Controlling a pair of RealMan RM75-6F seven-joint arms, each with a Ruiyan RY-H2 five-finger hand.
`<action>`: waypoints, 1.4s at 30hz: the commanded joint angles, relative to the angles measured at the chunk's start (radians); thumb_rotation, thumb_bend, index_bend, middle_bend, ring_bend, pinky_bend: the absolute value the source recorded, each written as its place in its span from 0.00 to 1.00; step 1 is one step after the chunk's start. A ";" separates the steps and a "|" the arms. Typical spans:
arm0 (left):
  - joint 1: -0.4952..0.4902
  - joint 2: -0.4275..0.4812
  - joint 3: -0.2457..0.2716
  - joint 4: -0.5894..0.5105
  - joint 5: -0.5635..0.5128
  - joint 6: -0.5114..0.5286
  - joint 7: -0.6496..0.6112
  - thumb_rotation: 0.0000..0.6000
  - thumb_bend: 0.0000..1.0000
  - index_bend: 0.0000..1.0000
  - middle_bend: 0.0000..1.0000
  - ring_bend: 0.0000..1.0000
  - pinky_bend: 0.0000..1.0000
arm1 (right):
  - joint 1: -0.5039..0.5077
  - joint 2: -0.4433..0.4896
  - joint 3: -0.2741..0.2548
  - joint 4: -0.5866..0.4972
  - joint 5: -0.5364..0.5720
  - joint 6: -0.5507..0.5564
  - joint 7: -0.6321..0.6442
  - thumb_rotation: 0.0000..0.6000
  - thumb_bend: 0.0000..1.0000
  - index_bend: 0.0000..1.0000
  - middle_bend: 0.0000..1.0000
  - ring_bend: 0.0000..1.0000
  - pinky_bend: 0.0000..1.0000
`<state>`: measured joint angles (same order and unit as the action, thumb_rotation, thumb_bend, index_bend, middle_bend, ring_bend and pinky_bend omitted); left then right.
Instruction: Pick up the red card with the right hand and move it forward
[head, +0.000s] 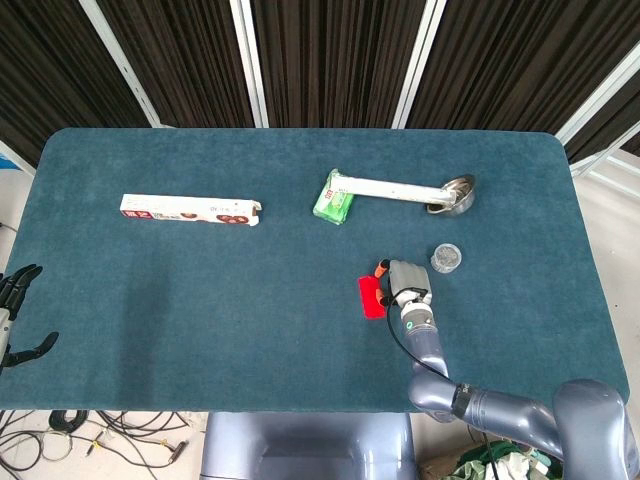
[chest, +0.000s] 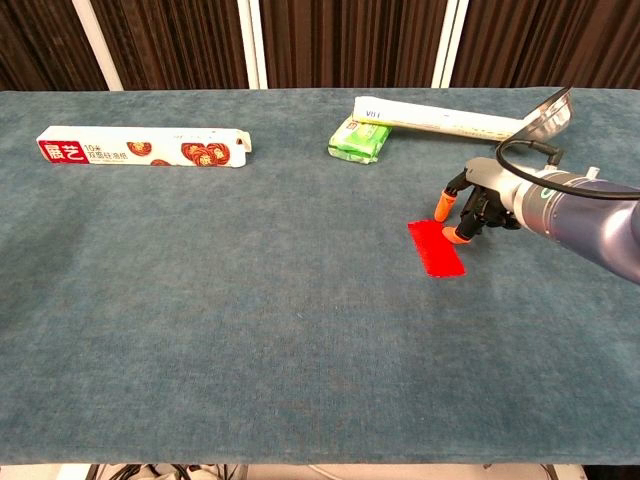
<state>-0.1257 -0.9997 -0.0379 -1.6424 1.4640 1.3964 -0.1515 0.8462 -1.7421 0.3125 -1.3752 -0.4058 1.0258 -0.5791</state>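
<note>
The red card (head: 371, 297) (chest: 436, 248) lies flat on the blue table cloth, right of centre and toward the near side. My right hand (head: 403, 280) (chest: 482, 198) hovers just right of the card's far end with nothing in it. Its orange fingertips (chest: 441, 208) are spread and point down at the card's far right corner; whether they touch it I cannot tell. At the far left edge of the head view, over the table's left edge, my left hand (head: 14, 312) hangs with its fingers apart and empty.
A long white box with red print (head: 190, 209) (chest: 140, 149) lies at the left. A green packet (head: 334, 200) (chest: 358, 140) and a white-handled metal ladle (head: 400, 189) (chest: 440, 118) lie beyond the card. A small round jar (head: 446, 257) sits right of my right hand.
</note>
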 joint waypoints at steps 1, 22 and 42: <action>0.000 0.000 0.000 0.000 0.000 0.000 0.001 1.00 0.26 0.07 0.06 0.09 0.04 | -0.001 0.000 -0.001 0.001 -0.001 0.000 -0.001 1.00 0.36 0.42 0.83 0.91 0.88; 0.000 0.001 0.000 -0.001 -0.001 -0.001 -0.001 1.00 0.26 0.07 0.06 0.09 0.04 | -0.012 0.006 -0.010 -0.040 -0.033 0.007 0.012 1.00 0.36 0.43 0.83 0.91 0.88; 0.000 0.002 0.000 -0.002 -0.002 -0.003 -0.001 1.00 0.27 0.07 0.06 0.09 0.04 | -0.022 0.001 -0.004 -0.080 -0.094 0.035 0.045 1.00 0.39 0.43 0.84 0.91 0.89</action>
<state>-0.1260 -0.9979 -0.0376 -1.6442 1.4626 1.3938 -0.1525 0.8252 -1.7416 0.3076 -1.4535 -0.4981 1.0590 -0.5366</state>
